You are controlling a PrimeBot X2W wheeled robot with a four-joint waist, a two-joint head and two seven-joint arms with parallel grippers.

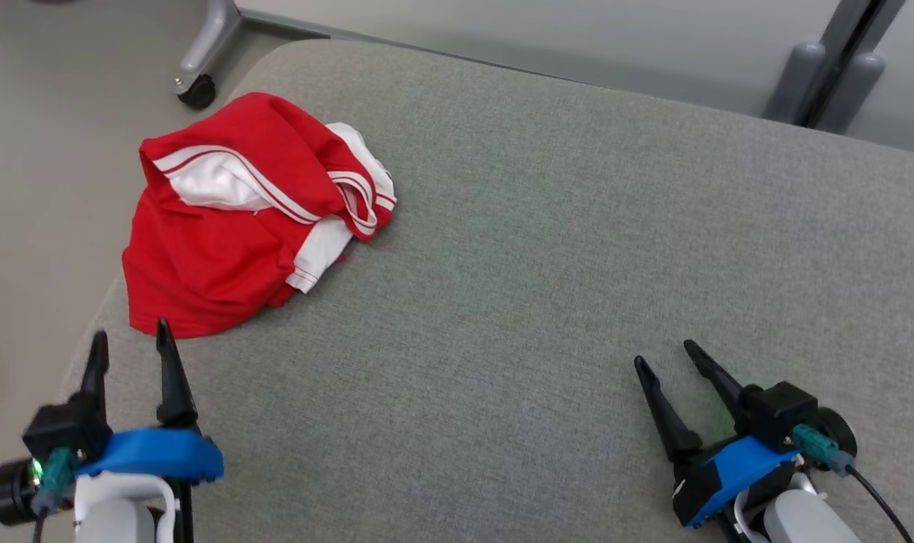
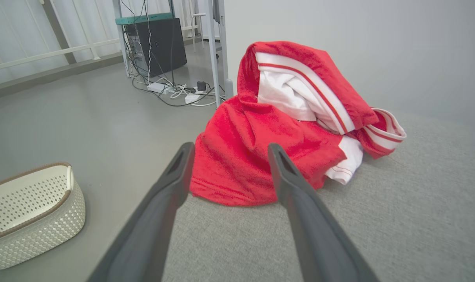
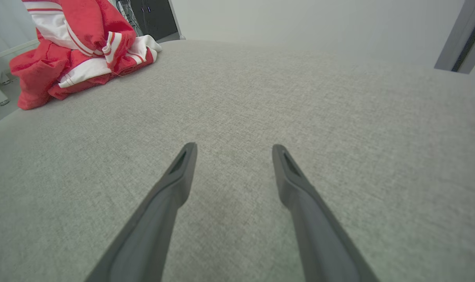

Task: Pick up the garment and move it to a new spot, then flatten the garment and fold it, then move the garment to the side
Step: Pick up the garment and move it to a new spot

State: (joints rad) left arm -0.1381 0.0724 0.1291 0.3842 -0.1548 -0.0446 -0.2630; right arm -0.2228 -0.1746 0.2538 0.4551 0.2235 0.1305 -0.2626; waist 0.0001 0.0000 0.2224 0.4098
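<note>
The garment (image 1: 231, 219) is red with white panels and red-white stripes, crumpled in a heap at the far left of the grey fabric surface (image 1: 547, 286), its edge hanging over the left rim. My left gripper (image 1: 129, 339) stands open just short of the heap's near hem, fingertips close to the cloth but apart from it. In the left wrist view the garment (image 2: 261, 149) rises right ahead between the spread fingers. My right gripper (image 1: 664, 354) is open at the near right over bare fabric. The garment (image 3: 69, 51) sits at the top left of the right wrist view.
A white perforated basket (image 2: 29, 211) stands on the floor left of the surface. A wheeled stand leg (image 1: 200, 53) is beyond the far left corner, with a dark cabinet (image 2: 159, 43) and cables behind. Grey posts (image 1: 834, 68) rise at the far right.
</note>
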